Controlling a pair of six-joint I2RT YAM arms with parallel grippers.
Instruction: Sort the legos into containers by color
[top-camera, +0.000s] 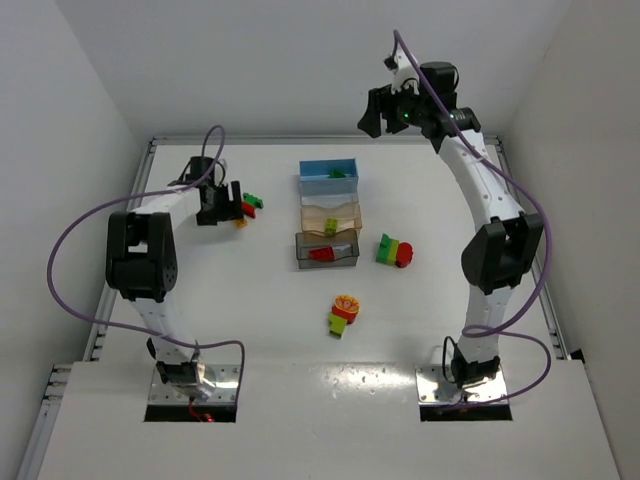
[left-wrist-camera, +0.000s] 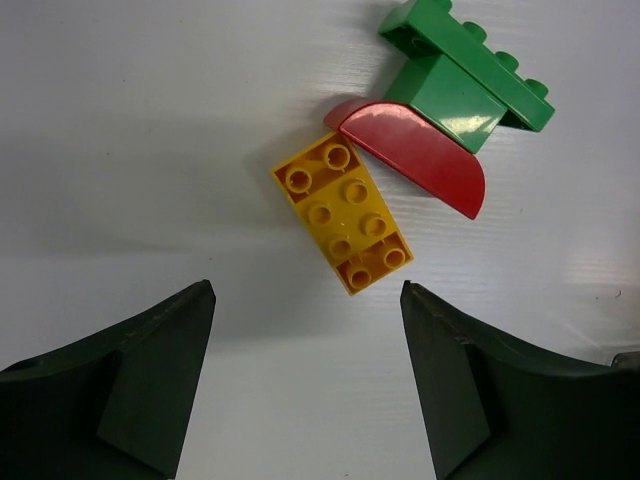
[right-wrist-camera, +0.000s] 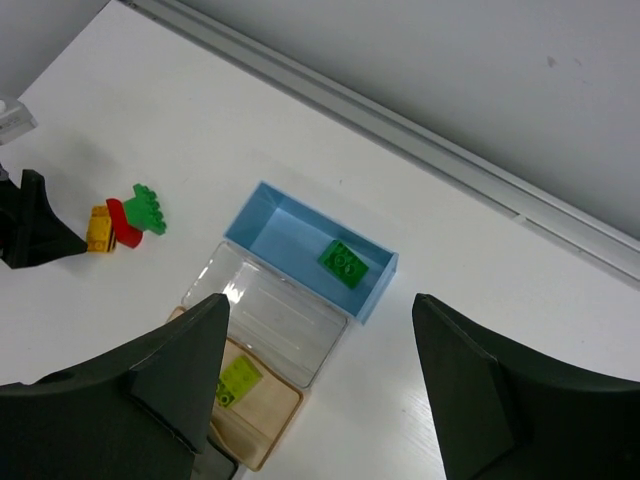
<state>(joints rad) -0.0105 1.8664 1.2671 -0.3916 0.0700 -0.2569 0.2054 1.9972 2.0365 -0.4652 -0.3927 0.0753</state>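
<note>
Left gripper (left-wrist-camera: 305, 292): jaws wide, empty, just short of a yellow studded plastic brick (left-wrist-camera: 343, 212). It lies on the white worktop (left-wrist-camera: 120, 150), touching a red curved brick (left-wrist-camera: 420, 160) with a green stepped brick (left-wrist-camera: 465, 65) on its far side. We note a small green brick (right-wrist-camera: 343, 262) in the blue translucent bin (top-camera: 328, 184). Right gripper (right-wrist-camera: 320, 300): raised above the bins, jaws wide, empty.

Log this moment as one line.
left pincer open, at yellow-red-green clump | right pincer open, raised near blue bin | blue bin holds green lego
</note>
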